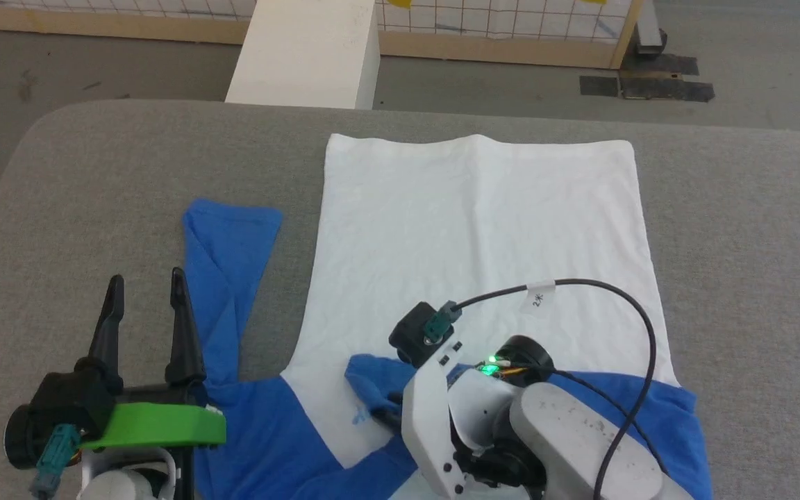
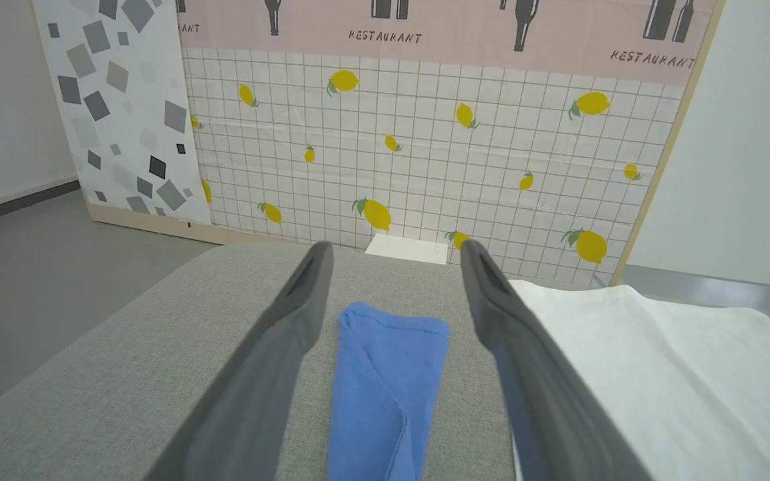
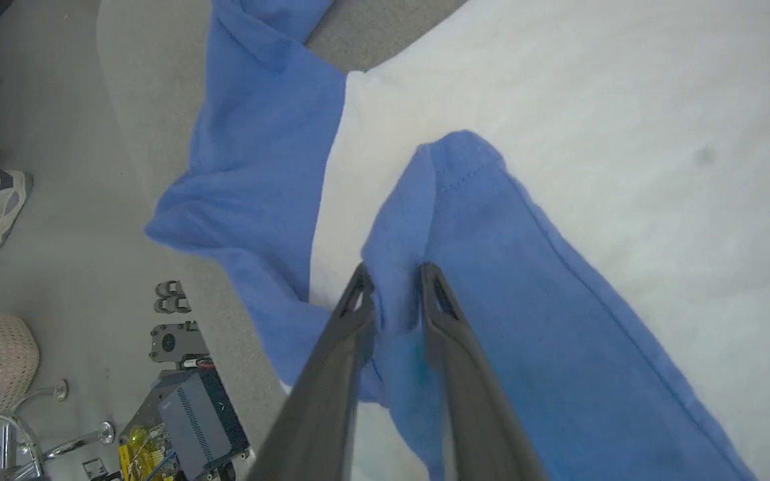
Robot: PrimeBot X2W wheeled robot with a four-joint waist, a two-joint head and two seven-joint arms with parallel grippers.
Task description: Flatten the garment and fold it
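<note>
Head view has the raglan shirt (image 1: 476, 229) spread flat on the grey table (image 1: 754, 229), my left gripper (image 1: 146, 276) wide open above that table's near-left part, my right gripper (image 3: 395, 270) narrow astride a blue sleeve (image 3: 492, 267), grip uncertain.

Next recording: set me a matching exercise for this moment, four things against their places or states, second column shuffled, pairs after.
Column one
1. left gripper
2. right gripper
3. white body of the soft raglan shirt
4. blue long sleeve on the robot's left

Column two
A. spread flat on the grey padded table
B. fingers wide apart, holding nothing
C. lying on bare table beside the body
D. fingers close together, astride a fold of the other blue sleeve

Pairs: 1-B, 2-D, 3-A, 4-C
</note>
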